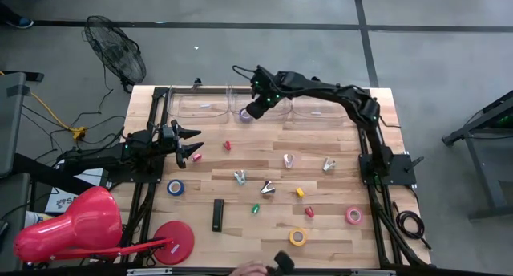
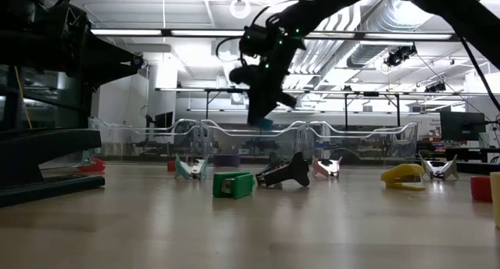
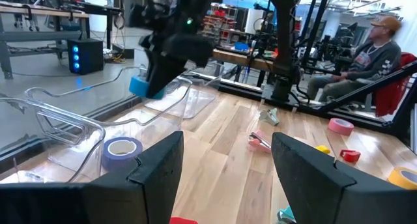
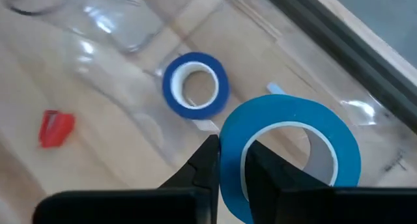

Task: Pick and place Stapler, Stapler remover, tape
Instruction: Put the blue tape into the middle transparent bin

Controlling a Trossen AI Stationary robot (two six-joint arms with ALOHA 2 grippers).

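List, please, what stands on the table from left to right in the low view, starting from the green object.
green object → dark staple remover → pale staple remover → yellow object → another pale staple remover → red object.

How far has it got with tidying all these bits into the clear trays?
Early days. One tape roll already lies in a clear tray. The right gripper holds a blue roll above that same spot. The left gripper waits open at the table's left side. Still loose on the table: more rolls, the stapler and several staple removers.
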